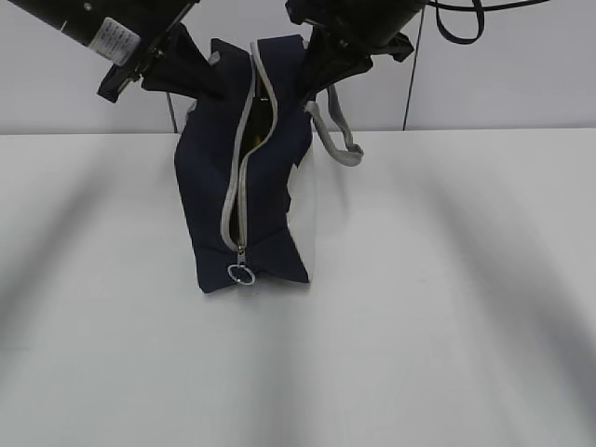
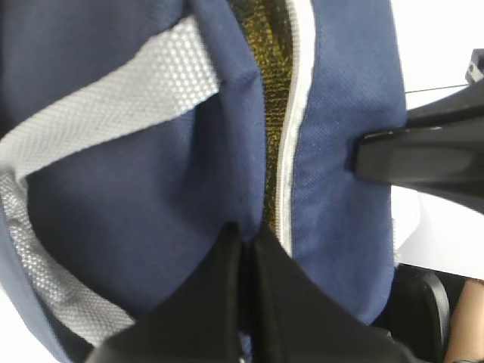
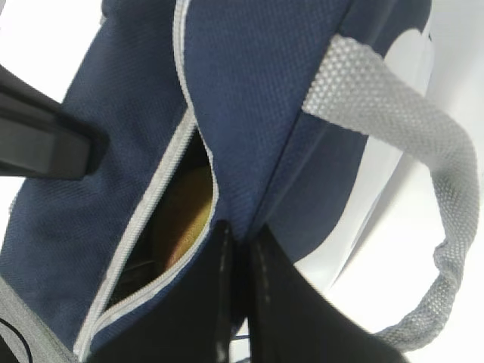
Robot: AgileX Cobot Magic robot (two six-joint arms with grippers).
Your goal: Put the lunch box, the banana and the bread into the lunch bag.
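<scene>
**A:** What does the exterior view show?

**B:** A navy lunch bag (image 1: 247, 196) stands on a white table (image 1: 447, 307), near the far edge and a little left of the middle. Its grey zipper (image 1: 238, 200) is open along the upper part, and a metal ring pull (image 1: 241, 274) hangs at the near bottom end. The left gripper (image 1: 191, 79) pinches the bag's top fabric from the left; the right gripper (image 1: 326, 70) pinches it from the right. A grey strap handle (image 1: 337, 140) droops on the right side.

**A:** And the left wrist view?

**B:** The left gripper (image 2: 246, 249) has its jaws pressed together on a fold of navy fabric beside the zipper, with something yellowish inside the opening.

**A:** The right wrist view?

**B:** The right gripper (image 3: 236, 253) is likewise clamped on the bag's fabric. Through the gap, a golden-brown rounded item (image 3: 189, 215) sits inside; whether it is the bread or the banana cannot be told.
</scene>
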